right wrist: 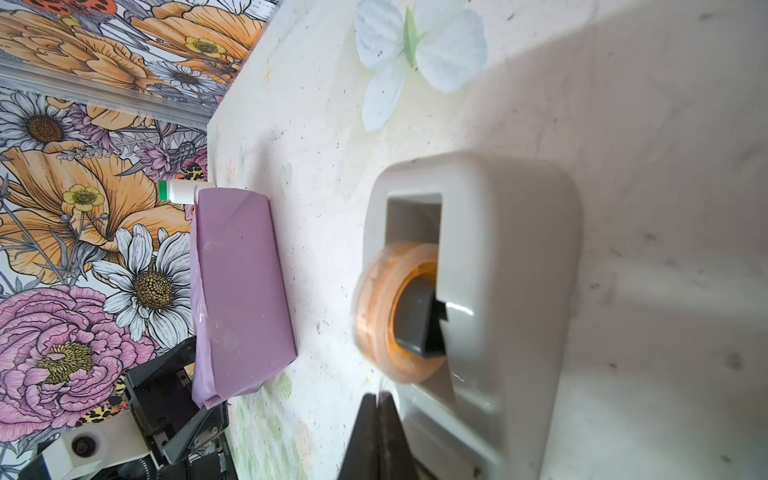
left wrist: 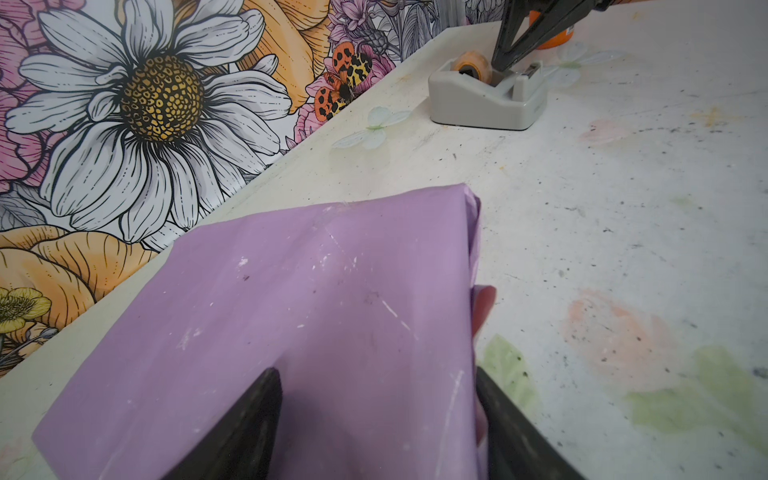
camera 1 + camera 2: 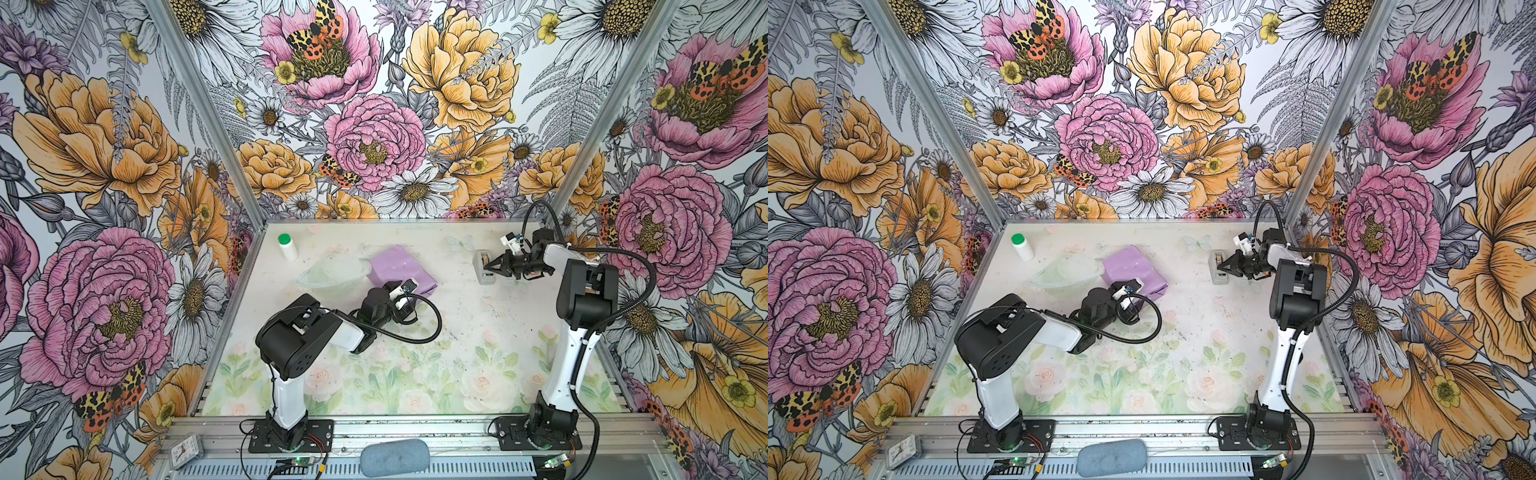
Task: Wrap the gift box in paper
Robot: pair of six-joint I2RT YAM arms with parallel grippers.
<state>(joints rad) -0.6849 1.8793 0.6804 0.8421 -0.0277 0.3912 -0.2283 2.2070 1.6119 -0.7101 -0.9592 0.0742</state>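
The paper [image 3: 399, 266] [image 3: 1133, 266] is lilac and folded into a parcel at the table's middle back. The gift box is hidden inside it. My left gripper [image 2: 376, 374] [image 3: 409, 296] stands open at the parcel's near end. One finger [image 2: 257, 415] rests on the paper's [image 2: 311, 291] top and the other lies beside its side. At the back right my right gripper [image 1: 377, 395] [image 3: 487, 268] is shut at a grey tape dispenser [image 1: 511, 249] [image 2: 486, 104]. A thin clear strand runs from the blurred tape roll [image 1: 374, 311] into its tips.
A white bottle with a green cap [image 3: 286, 246] stands at the back left. A clear plastic dish [image 3: 332, 270] lies just left of the parcel. A small clock [image 3: 185, 449] and a grey pad [image 3: 395, 457] sit on the front rail.
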